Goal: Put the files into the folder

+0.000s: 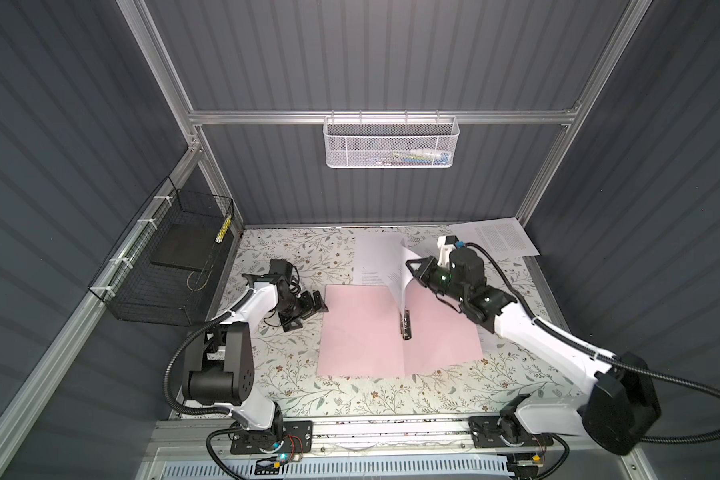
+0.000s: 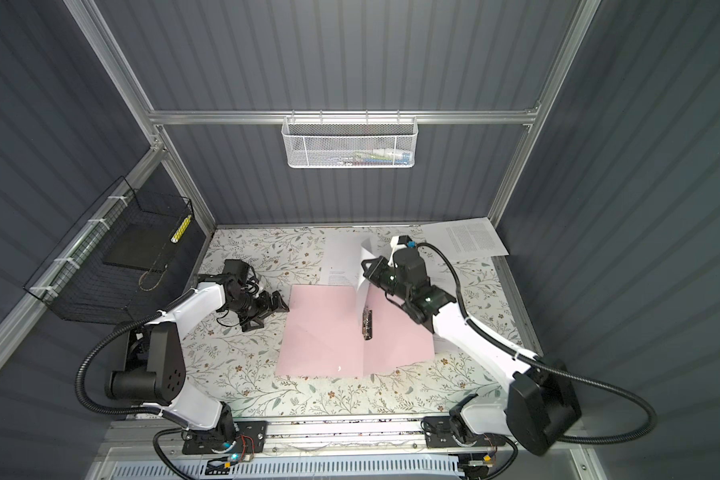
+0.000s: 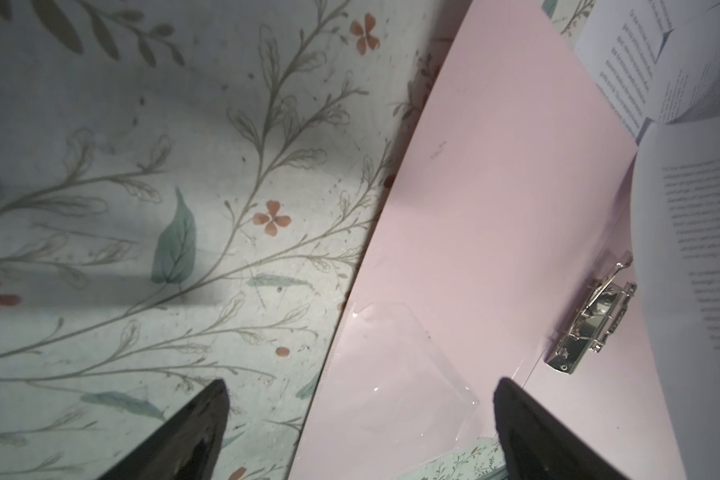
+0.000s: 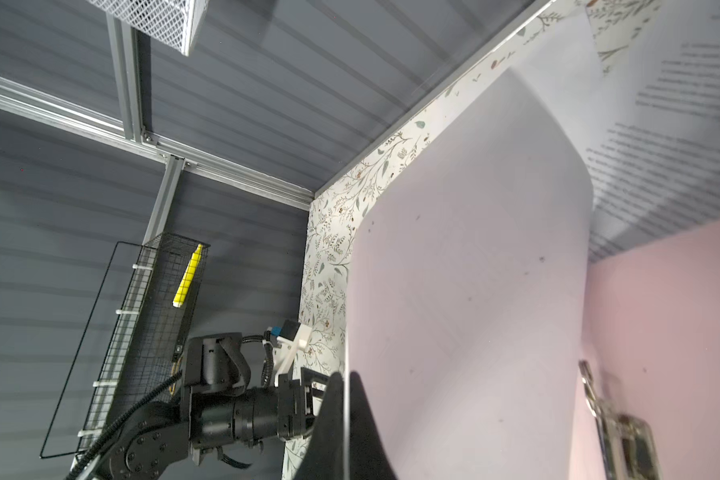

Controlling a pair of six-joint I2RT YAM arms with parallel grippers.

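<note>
seemingly nothing filed yet: right gripper [image 1: 411, 266] pinches one sheet [image 1: 400, 284] upright over open folder [image 1: 362, 336]; left gripper [image 1: 307, 311] open; other files [image 1: 495, 239] upper right.

The folder [image 1: 362, 332] is pale pink, smooth and mostly matt; I cannot tell if it is card or plastic. On its inner side there is a clear pocket [image 3: 395, 374] of glossy film. The clip [image 3: 591, 328] at the spine is bright polished metal, almost like a mirror. The files [image 4: 466, 291] are thin white paper, matt. The table cover [image 1: 350, 395] has a printed flower pattern and looks matt, a little stained. The frame rail [image 1: 267, 117] is silvery metal with a satin finish. The white basket [image 1: 387, 145] is painted metal mesh, and the black basket [image 1: 142, 299] is thin dark wire. The walls [image 1: 391, 54] are dull grey ribbed panels. The right arm's shell [image 1: 549, 336] is smooth, glossy white plastic.
</note>
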